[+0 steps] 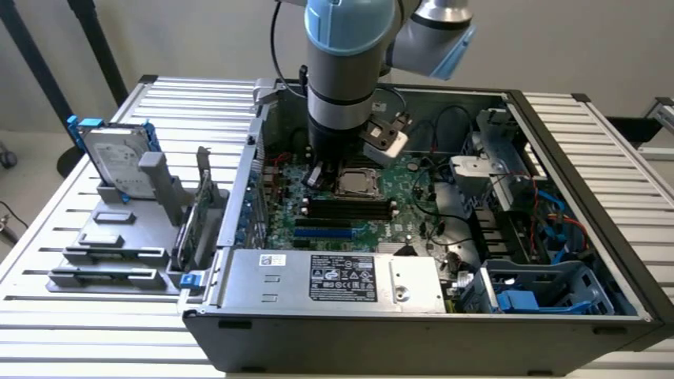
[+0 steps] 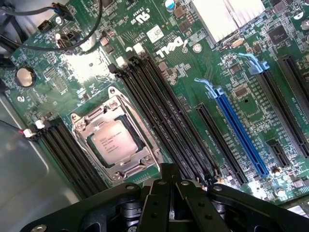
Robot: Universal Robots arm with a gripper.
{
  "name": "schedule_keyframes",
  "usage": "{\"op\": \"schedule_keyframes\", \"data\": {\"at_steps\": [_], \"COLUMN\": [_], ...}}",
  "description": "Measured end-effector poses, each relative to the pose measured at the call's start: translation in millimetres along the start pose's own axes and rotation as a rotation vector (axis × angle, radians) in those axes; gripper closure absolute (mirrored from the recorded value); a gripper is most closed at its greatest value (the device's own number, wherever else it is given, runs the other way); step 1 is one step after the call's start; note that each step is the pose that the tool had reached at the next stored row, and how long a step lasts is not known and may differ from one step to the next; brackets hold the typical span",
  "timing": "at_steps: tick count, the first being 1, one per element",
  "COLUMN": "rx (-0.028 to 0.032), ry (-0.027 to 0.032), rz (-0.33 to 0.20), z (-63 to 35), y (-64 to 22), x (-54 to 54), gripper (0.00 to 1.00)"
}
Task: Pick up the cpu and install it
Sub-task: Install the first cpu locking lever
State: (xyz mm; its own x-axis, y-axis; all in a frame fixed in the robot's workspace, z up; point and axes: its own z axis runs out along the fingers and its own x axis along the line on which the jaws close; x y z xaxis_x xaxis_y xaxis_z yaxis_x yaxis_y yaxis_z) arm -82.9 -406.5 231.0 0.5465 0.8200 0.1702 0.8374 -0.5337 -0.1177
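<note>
So, the cpu (image 2: 115, 143) sits in the socket frame (image 2: 116, 140) already.
Gripper (image 2: 170, 189) hovers above, fingers pinched together, empty; frame wants clamping, I'd guess.

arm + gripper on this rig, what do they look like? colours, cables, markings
The arm is a thick grey cylindrical tube with light-blue plastic joint caps and a black band lower down. Black cables run beside it, and a small white-and-black box sits at the wrist. The gripper is black, built of linked bars joined by round silver-headed pins. No markings are readable on either.
</note>
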Motion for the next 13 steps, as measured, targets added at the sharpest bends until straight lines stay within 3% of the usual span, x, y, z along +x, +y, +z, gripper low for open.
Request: {"op": "schedule_keyframes", "data": {"at_steps": [13], "rx": [-0.0008], "ry": [0.0007], "rz": [0.004], "z": [16.3], "y": [-6.9], "x": [1.1], "gripper": [0.89]}}
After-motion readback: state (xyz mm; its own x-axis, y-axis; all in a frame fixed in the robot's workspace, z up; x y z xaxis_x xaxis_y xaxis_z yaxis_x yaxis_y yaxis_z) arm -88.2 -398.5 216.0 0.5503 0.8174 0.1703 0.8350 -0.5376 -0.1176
